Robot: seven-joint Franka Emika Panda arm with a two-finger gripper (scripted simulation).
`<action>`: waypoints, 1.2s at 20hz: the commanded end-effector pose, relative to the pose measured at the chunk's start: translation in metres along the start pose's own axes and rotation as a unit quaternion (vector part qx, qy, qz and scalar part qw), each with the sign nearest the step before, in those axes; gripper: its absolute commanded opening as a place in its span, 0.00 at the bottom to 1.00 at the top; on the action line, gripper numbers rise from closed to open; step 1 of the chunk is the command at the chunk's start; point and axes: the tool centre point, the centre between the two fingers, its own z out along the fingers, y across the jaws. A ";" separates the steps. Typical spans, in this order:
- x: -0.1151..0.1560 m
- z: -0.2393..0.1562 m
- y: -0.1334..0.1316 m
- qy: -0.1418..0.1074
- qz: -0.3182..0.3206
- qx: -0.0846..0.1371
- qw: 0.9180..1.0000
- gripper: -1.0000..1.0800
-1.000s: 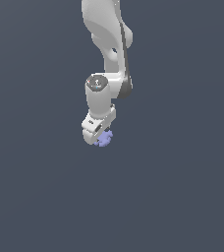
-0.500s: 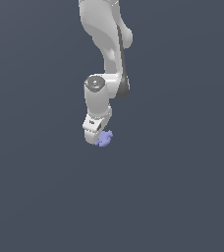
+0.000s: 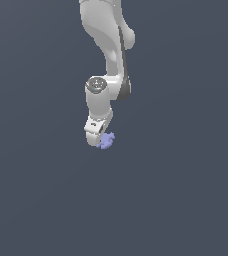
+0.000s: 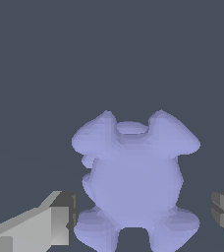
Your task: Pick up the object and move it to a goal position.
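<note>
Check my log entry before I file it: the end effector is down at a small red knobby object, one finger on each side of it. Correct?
Not red. The wrist view shows the knobby object is periwinkle blue. The rest stands: the end effector is down at it, with one finger on each side.

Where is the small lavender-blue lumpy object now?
In the exterior view the small lavender-blue lumpy object sits at the white hand's tip, toward that view's right; in the wrist view it lies between both fingers.
</note>
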 end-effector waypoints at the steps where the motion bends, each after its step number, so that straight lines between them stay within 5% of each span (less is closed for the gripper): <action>1: 0.000 0.002 0.000 0.000 0.000 0.000 1.000 0.96; 17: 0.000 0.050 -0.001 0.000 -0.002 0.000 1.000 0.96; 18: 0.000 0.050 -0.001 0.000 -0.002 0.000 1.000 0.00; 24: 0.000 0.050 -0.001 0.000 -0.002 0.000 1.000 0.00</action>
